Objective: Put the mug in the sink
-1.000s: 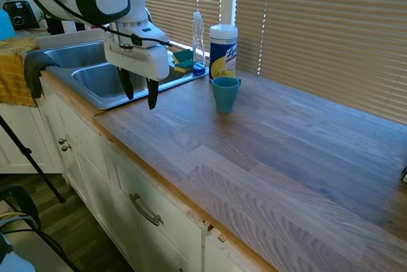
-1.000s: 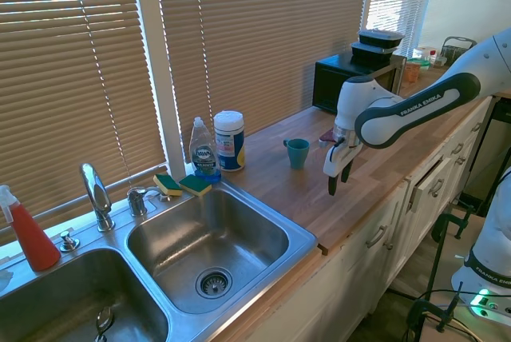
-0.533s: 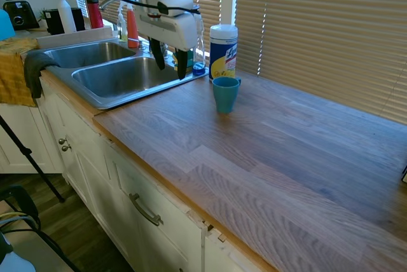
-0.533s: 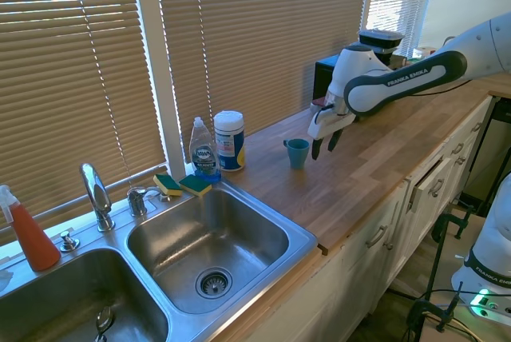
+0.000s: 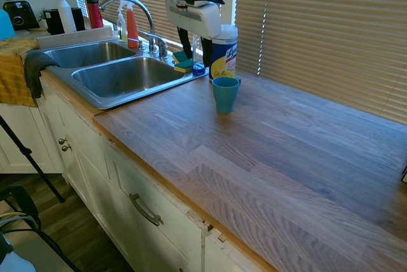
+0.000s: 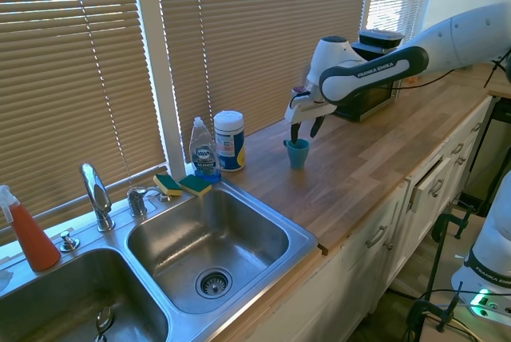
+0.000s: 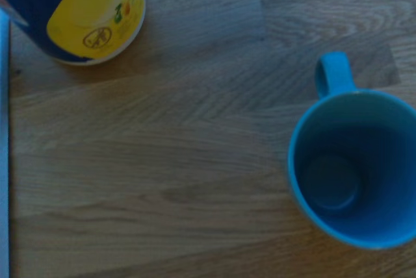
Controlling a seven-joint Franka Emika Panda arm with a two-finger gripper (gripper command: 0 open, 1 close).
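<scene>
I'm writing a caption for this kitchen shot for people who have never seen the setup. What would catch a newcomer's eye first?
First the teal mug, standing upright and empty on the wooden counter, apart from the white wipes canister with the yellow label. The gripper hangs open just above the mug, not touching it. Beyond the canister lies the steel double sink with its tall curved faucet.

Closed wooden blinds (image 5: 318,30) behind a wood countertop (image 5: 267,151) over white cabinets (image 5: 127,202).
</scene>
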